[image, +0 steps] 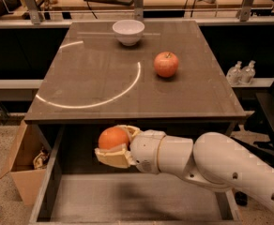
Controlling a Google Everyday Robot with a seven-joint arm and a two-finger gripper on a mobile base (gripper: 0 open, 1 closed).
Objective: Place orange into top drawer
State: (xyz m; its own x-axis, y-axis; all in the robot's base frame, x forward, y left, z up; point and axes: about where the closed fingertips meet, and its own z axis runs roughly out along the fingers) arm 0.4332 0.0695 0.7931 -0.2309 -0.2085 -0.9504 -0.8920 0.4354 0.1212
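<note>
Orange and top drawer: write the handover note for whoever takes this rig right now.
Gripper: shut on the orange, held inside the open top drawer near its back, below the table's front edge.
Orange: in the grip, above the drawer floor, not resting on it.
Done: drawer pulled out, orange picked up and brought over the drawer.
Left: lower a little, open the fingers, pull the arm out.
Leave alone: the apple and the bowl on the table, and the cardboard box beside the drawer.

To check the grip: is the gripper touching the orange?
Touching. The camera view shows the gripper clamped around the orange, over the top drawer.
</note>
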